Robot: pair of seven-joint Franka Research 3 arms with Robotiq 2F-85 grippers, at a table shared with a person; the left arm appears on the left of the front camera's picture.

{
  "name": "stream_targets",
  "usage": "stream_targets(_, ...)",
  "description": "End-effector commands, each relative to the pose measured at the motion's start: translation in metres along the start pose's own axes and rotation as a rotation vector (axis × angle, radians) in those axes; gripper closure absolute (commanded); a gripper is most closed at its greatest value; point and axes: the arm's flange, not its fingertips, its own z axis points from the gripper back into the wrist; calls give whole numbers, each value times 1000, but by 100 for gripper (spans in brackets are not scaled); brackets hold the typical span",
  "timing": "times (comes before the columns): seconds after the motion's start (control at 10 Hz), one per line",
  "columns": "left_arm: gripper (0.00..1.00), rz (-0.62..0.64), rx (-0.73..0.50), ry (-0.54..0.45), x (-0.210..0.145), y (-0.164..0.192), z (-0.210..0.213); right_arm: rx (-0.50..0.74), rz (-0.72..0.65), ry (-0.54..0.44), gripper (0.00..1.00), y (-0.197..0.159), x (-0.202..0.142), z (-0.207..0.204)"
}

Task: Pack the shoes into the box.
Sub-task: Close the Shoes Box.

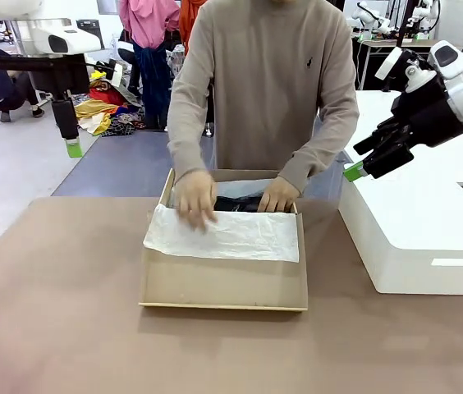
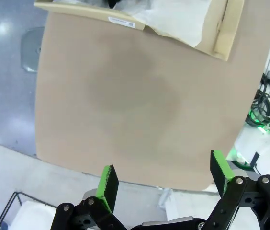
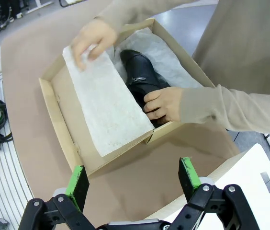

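Front view: the shoes (image 1: 244, 202) are lying in the box (image 1: 223, 286) on the tabletop (image 1: 51, 328), a person's hand (image 1: 279, 195) touching them, the right end effector (image 1: 355, 171) hovering nearer than the left end effector (image 1: 73, 148). Left wrist view: the fingers (image 2: 108, 181) are standing spread, empty. Right wrist view: spread too, the box's long axis running diagonally ahead.

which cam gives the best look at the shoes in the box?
Right wrist view: it looks down into the open box, so the glossy black shoes show beside the tissue paper, with a person's hand on them. Front view: a dark sliver behind the tissue. Left wrist view: a small dark patch at the top edge.
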Motion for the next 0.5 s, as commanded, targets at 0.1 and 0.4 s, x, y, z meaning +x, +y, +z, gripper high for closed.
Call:
stream_targets(0.1, 0, 0, 0, 0, 0, 0, 0, 13, 11, -22, 0, -3, 0, -2)
stream_targets(0.4, 0, -240, -35, -12, -28, 16, -5, 13, 11, -22, 0, -3, 0, -2)
